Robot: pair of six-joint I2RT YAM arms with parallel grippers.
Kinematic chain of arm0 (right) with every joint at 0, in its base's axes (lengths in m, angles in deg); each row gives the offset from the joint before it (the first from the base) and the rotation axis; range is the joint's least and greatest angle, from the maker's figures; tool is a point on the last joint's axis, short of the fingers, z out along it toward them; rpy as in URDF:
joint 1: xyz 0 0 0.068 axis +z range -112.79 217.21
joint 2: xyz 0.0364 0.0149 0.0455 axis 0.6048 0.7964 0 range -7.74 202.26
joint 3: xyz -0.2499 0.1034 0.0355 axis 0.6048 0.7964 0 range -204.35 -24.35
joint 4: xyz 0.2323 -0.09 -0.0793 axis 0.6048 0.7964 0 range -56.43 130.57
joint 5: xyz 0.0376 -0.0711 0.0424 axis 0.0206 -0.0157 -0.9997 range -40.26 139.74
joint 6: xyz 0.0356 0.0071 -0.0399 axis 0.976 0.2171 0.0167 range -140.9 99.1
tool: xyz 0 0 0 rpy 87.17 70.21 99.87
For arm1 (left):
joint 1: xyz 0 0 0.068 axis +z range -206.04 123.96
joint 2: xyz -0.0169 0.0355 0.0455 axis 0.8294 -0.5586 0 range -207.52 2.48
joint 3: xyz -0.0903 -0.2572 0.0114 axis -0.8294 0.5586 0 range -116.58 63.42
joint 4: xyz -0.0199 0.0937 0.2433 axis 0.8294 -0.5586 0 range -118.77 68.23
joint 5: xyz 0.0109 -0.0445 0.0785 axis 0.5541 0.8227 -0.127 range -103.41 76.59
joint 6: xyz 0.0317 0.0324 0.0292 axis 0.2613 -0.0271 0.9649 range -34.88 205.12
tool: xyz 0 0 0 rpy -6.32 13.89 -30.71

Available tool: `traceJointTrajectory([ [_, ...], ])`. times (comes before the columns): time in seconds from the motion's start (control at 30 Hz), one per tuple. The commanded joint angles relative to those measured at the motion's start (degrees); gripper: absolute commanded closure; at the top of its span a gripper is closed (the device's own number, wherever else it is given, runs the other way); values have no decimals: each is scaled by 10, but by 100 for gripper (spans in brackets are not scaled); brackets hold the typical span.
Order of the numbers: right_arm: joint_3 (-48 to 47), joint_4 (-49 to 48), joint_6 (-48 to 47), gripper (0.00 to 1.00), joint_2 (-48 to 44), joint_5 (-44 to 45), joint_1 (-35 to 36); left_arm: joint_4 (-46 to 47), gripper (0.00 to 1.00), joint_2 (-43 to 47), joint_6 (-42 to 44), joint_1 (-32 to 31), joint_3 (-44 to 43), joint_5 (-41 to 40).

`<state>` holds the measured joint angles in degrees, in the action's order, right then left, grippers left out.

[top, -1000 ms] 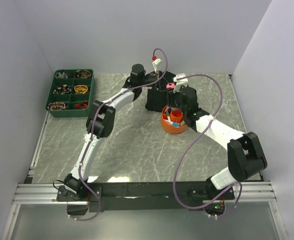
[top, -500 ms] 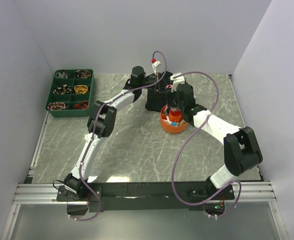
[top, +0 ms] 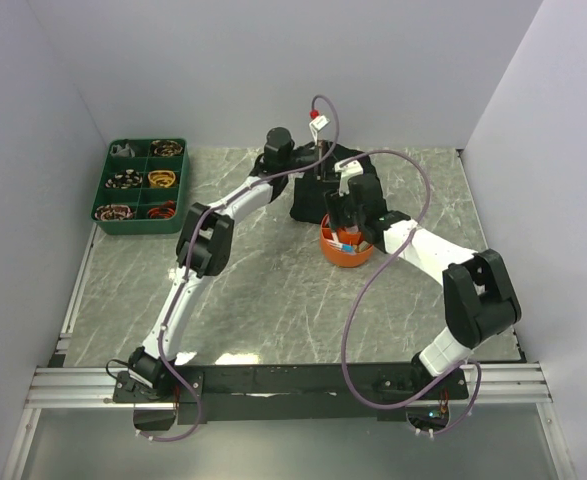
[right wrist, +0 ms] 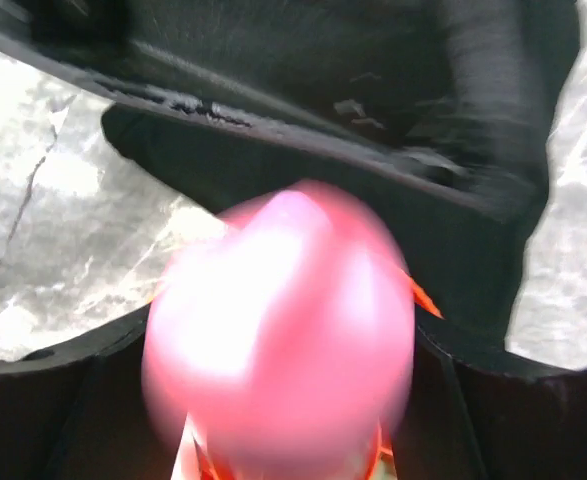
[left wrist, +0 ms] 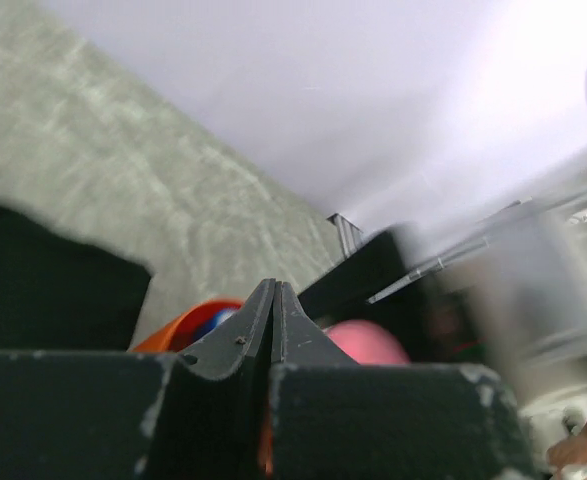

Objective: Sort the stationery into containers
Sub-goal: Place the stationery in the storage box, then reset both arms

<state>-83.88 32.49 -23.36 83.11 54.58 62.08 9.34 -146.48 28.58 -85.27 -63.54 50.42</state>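
Stationery pieces (top: 347,240), white with blue, are being held in the orange tub (top: 335,258), which is sitting in the far half of the table (top: 273,300), near the middle of its far edge and just in front of the black fabric heap (top: 308,200).

The right gripper (top: 341,225) is being held directly over the tub. In its wrist view the fingers (right wrist: 53,410) are being kept wide apart, with a pink marker (right wrist: 283,330) filling the gap between them. The marker is so blurred that it cannot be told whether the pads are pressing on it or standing clear of it.

The left gripper (left wrist: 273,300) is being held over the fabric heap, close behind the tub, with its jaws pressed fully together and the fingertips meeting in a seam. Beyond them a slice of orange rim and a pink shape are being glimpsed — both are being cut off by the fingers and smeared by blur.

The dark green tray (top: 105,190) is sitting at the far left corner, well apart from the right arm, with coiled rubber bands (top: 163,178) filling its compartments. The tub's dividers are being partly hidden by the right gripper.
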Motion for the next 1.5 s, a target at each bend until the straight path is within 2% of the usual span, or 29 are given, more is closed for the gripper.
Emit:
traceJointTrajectory([
  [0.0,8,65,-1,28,1,-24,3,64,94,56,-10,-25,-41,34],
  [0.43,0,106,-18,25,-51,-24,5,42,95,84,19,-25,-36,29],
  [0.5,-10,119,-23,25,-77,-19,4,24,88,98,33,-23,-34,24],
  [0.53,-15,135,-27,25,-87,-19,3,15,82,105,41,-21,-33,20],
  [0.57,-21,145,-30,24,-107,-20,3,9,66,112,50,-19,-31,17],
  [0.63,-46,177,-33,24,-136,-20,3,-21,45,135,84,-12,-26,16],
  [0.7,-67,195,-32,23,-153,-16,2,-44,1,166,120,-5,-15,19],
  [0.77,-74,206,-28,22,-182,-12,-1,-63,1,186,130,15,4,9],
  [0.87,-72,184,6,16,-216,14,-19,-152,1,227,186,49,36,-5],
  [0.97,-67,166,64,12,-225,23,-67,-361,1,271,342,82,55,-89],
  [1.0,-67,161,93,11,-224,22,-87,-409,1,295,424,87,65,-126],
  [1.03,-65,161,107,11,-219,21,-107,-477,1,311,460,92,82,-227],
  [1.07,-64,163,119,11,-218,19,-149,-492,1,329,494,91,107,-286],
  [1.1,-60,165,140,11,-217,18,-171,-492,1,376,518,88,179,-351],
  [1.13,-54,166,148,10,-215,18,-192,-483,1,400,520,87,220,-460],
  [1.17,-50,169,155,9,-213,11,-236,-463,1,424,525,87,258,-500],
  [1.2,-51,184,159,9,-210,-4,-253,-452,1,466,527,87,327,-547],
  [1.23,-52,187,157,8,-205,-20,-280,-443,1,485,527,88,357,-606],
  [1.27,-50,187,155,0,-207,-25,-299,-429,0,501,528,88,386,-631],
  [1.3,-51,195,146,0,-209,13,-302,-425,1,529,527,88,433,-637],
  [1.4,-59,229,121,0,-217,87,-302,-419,0,564,520,93,499,-675],
  [1.47,-69,257,113,0,-227,100,-302,-425,1,572,515,95,520,-675],
])
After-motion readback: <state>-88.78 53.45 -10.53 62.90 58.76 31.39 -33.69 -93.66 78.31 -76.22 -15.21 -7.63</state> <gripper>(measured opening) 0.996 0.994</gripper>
